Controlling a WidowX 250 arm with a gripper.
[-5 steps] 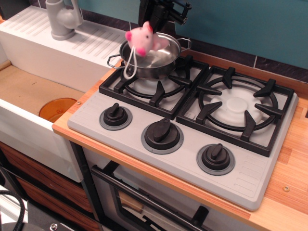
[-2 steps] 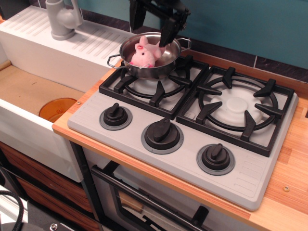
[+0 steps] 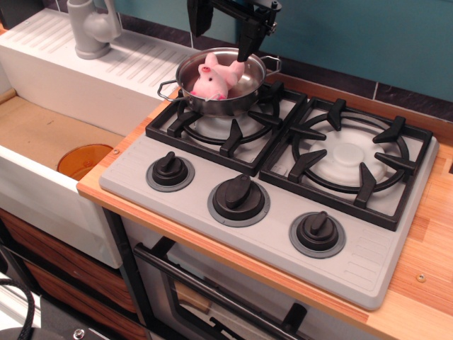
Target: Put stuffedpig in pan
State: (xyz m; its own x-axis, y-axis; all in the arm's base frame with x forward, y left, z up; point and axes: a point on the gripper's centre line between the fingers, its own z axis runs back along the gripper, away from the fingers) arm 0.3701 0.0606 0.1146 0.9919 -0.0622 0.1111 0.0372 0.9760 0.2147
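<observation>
Lifted a bit higher vs 0.4 s ago: gripper (image 3: 221, 35), now above pan rim, fingers spread apart, holding nothing, one finger (image 3: 245, 44) hanging just over rear right of pan. Dropped since 1.0 s ago: stuffedpig (image 3: 210, 79), then dangling over pan's left part, now lying inside pan (image 3: 233, 99), on its side, dark pink snout toward left, feet toward right. No contact btwn gripper and pig.

Count, task items: 1 pig, 1 pan. Pan = shiny steel, 2 wire loop handles, left one (image 3: 166, 91) and right one (image 3: 273, 65). Sits on rear part of left burner grate (image 3: 226, 120).

Count, rest: 2 burner grates, black; right grate (image 3: 350, 159) bare w/ white burner cap at centre. 3 black knobs in a row along front of grey stove top (image 3: 368, 262): left (image 3: 170, 170), mid (image 3: 238, 197), right (image 3: 316, 231). 1 grey faucet (image 3: 92, 28) at top left, beside white ribbed drainboard (image 3: 106, 67). 1 orange drain disc (image 3: 83, 161) in sink basin. Wood counter (image 3: 425, 234) around stove. Teal wall (image 3: 368, 35) behind.
</observation>
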